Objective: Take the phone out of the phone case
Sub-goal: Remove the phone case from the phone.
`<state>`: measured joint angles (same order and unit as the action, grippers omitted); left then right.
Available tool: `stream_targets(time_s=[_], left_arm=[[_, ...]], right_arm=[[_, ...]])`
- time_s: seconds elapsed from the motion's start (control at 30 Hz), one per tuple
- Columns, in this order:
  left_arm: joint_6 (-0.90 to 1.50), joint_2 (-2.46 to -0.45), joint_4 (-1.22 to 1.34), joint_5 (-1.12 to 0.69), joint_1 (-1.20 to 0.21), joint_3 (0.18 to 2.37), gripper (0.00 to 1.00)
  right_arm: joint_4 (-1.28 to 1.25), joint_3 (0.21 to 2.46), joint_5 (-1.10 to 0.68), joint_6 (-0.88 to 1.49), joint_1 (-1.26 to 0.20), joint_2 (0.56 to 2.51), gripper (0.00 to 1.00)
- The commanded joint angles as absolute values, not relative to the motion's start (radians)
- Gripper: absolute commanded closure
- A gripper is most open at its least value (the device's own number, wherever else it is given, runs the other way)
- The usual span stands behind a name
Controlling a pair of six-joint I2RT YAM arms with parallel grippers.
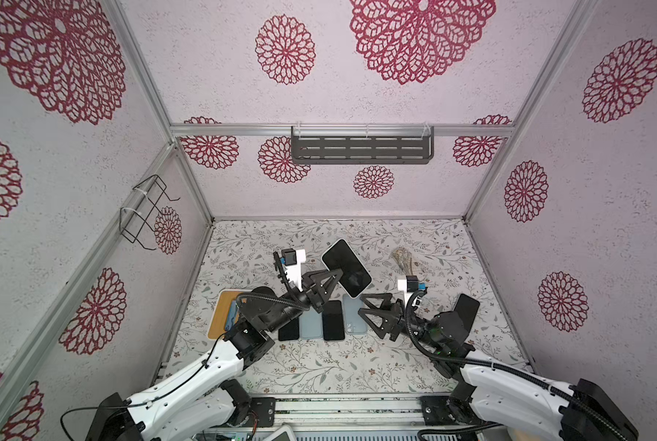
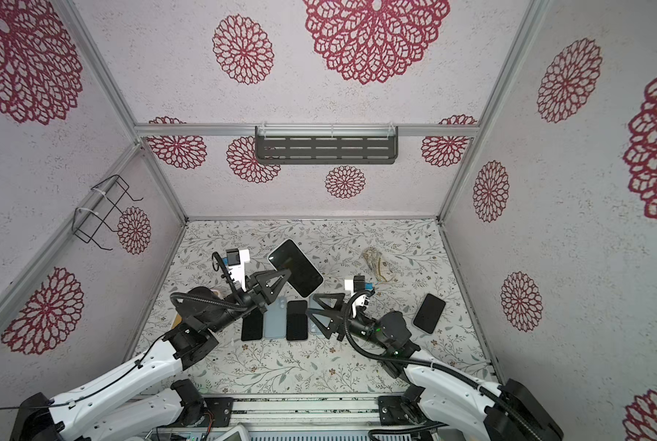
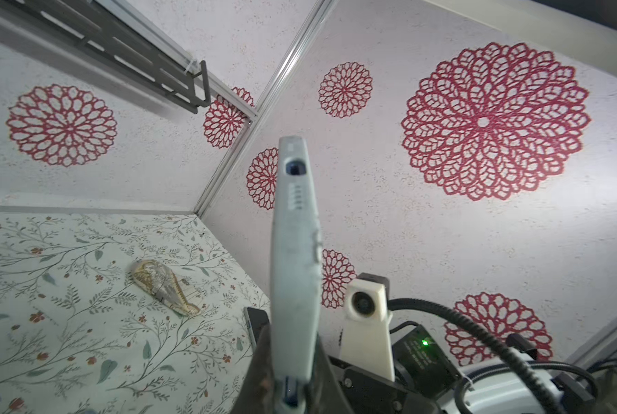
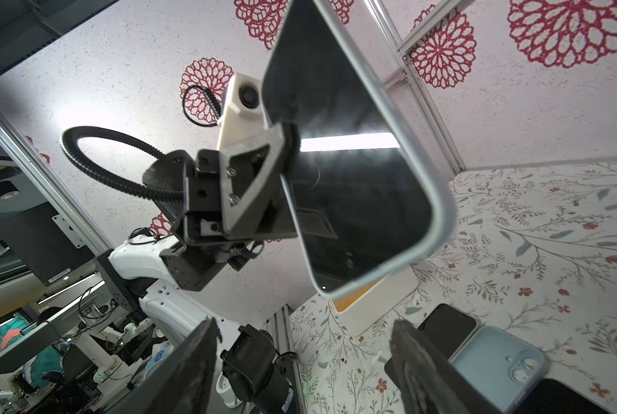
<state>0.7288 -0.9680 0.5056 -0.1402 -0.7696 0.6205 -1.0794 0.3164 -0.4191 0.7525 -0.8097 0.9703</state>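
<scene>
While clamped by one long edge in the left gripper (image 1: 337,277), hangs clear above the counter (image 1: 319,366). Probably stiff, light and slick-glassed as a phone (image 1: 346,267), snug in a springy phone case (image 3: 294,251). Jaws of the right gripper (image 1: 360,302) apart, empty, just short of the near corner. Best to catch the case lip at a free corner and peel, sparing the screen.

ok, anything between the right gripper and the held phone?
Nothing. In the right wrist view the open right gripper faces the phone across bare air; only the left gripper holds it.
</scene>
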Motion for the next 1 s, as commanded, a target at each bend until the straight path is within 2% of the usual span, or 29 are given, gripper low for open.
stream_targets(time_s=[0.0, 0.3, 0.7, 0.97], left_arm=[[0.701, -0.964, 0.659, -0.043, -0.79, 0.634, 1.0], [0.795, -1.007, 0.831, -0.04, -0.803, 0.59, 1.0], [0.885, -1.015, 0.937, -0.069, -0.804, 0.542, 1.0], [0.929, -1.014, 1.018, -0.067, -0.805, 0.499, 1.0]], right_arm=[[-1.245, 0.353, -0.399, 0.74, -0.826, 0.998, 0.24], [-1.312, 0.375, -0.43, 0.763, -0.833, 1.087, 0.35], [-1.322, 0.377, -0.411, 0.767, -0.821, 1.099, 0.47], [-1.349, 0.375, -0.416, 0.795, -0.794, 1.109, 0.49]])
